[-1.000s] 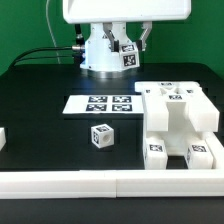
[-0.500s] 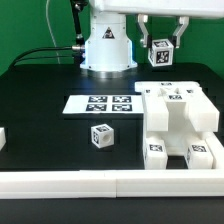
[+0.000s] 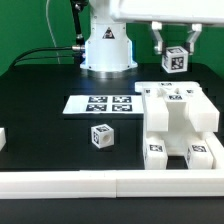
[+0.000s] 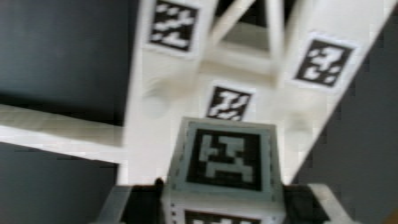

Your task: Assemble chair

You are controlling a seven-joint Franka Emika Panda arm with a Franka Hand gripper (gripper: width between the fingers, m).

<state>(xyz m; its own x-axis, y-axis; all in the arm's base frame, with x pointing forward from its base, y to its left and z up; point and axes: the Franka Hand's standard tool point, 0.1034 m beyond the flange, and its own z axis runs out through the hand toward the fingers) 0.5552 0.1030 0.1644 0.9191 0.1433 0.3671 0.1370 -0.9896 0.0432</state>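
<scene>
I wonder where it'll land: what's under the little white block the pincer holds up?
Below the small white tagged block sits the chunky white plastic chair assembly, not touching it. The black table under that assembly is covered.

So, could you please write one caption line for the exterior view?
The tool holds a tagged white block in the air above the partly built chair.

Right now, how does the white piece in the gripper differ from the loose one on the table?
The held piece hangs in the air, clamped by the gripper, above the half-built chair. The loose piece rests free on the table, near the marker board. Both are small, white and tagged.
</scene>
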